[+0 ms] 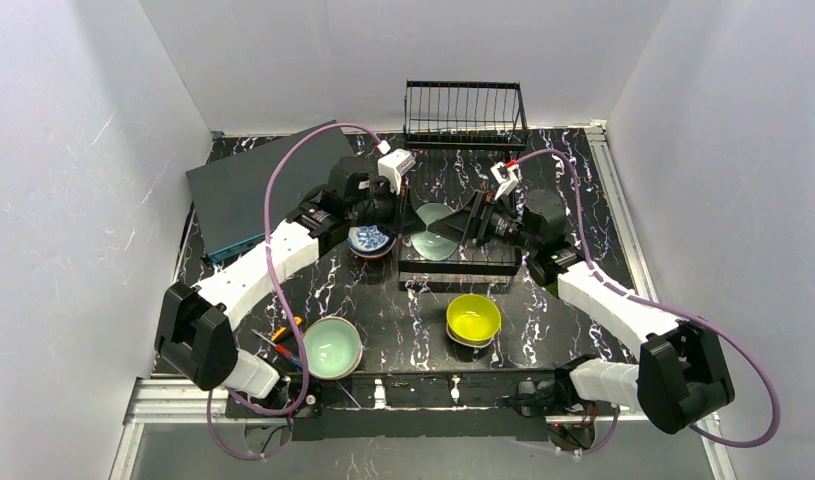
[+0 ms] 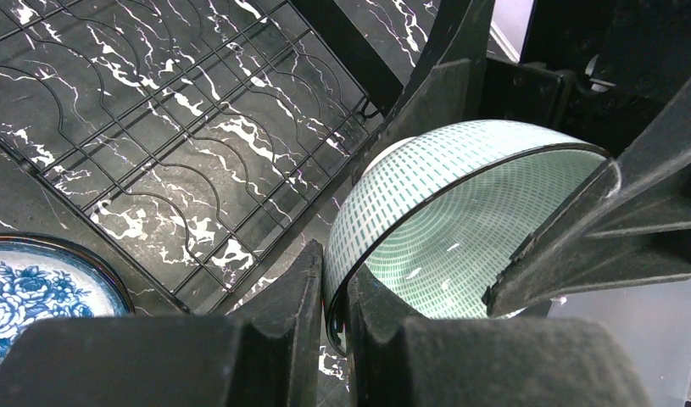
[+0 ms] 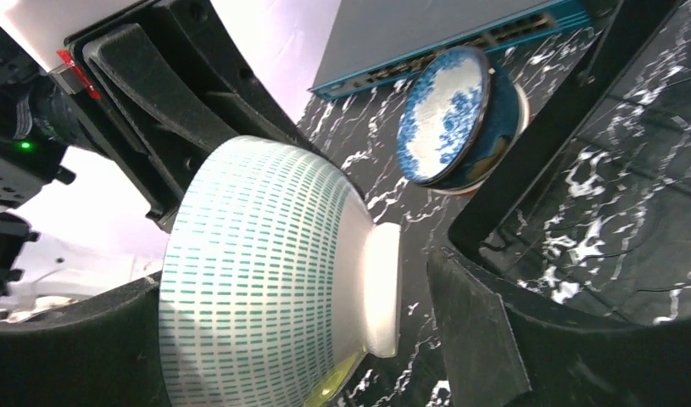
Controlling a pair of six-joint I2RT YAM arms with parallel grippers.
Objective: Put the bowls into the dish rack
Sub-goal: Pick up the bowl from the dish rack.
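Hanging on edge above flat frame of dish rack [image 1: 455, 272], centre of worktop [image 1: 393, 320]: green-dashed white bowl [image 2: 426, 195], rim nipped by left pincer [image 2: 335, 280]; right pincer [image 3: 325, 280] spread wide around it. Handover likely; next, right must close before left frees.

**Bowls and dish rack.** 4 bowls are in view.
- The white bowl with green dashes [image 2: 409, 195] is tipped on edge above the frame base [image 1: 459, 270]. Its rim is pinched by the left gripper [image 2: 335, 288].
- The blue-and-white patterned bowl [image 1: 368, 240] stands upright just beside the base's left edge.
- The yellow bowl [image 1: 473, 318] stands upright near the base's front edge.
- The mint-green bowl [image 1: 332, 345] stands upright at the front left.

The black wire dish rack [image 1: 466, 112] has its slotted basket at the far edge. It adjoins the flat rectangular base at table centre.
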